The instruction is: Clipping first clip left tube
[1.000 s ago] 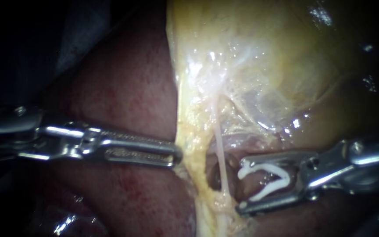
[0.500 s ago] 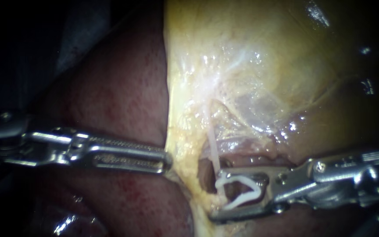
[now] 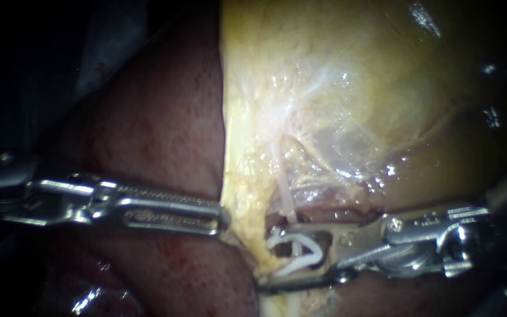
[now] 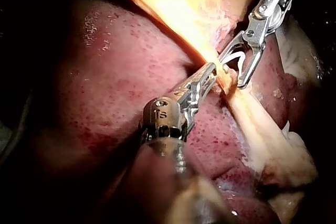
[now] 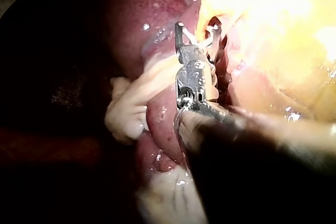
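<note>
Endoscope view: the thin pale tube [image 3: 283, 188] is seen running down from the yellowish underside of the gallbladder [image 3: 335, 88] into a small dark opening in the tissue. Its lower stretch is crossed by the right instrument [image 3: 265, 259], which is brought in from the right. The jaws of that instrument are held well apart, one above the other, and a white clip [image 3: 300, 258] is carried between them, its two legs seated against both jaws and its open mouth turned to the left. The tube is placed inside that mouth, between the clip's legs and so between the jaws, about midway along the legs; whether the legs touch the tube cannot be told. The left instrument [image 3: 223, 220], entering from the left over the dark red liver [image 3: 159, 135], is shown with its jaws closed narrowly on the yellowish edge of the gallbladder. That grip is placed just beside the opening and near the tips of the right instrument's jaws, apart from them. Left wrist view: the edge is seen pinched at the jaw tips and stretched into a taut pale band, with the clip-bearing jaws set astride tissue just ahead. Right wrist view: the clip is seen spread open at the instrument's end against bright yellow tissue, but the tube cannot be made out.
</note>
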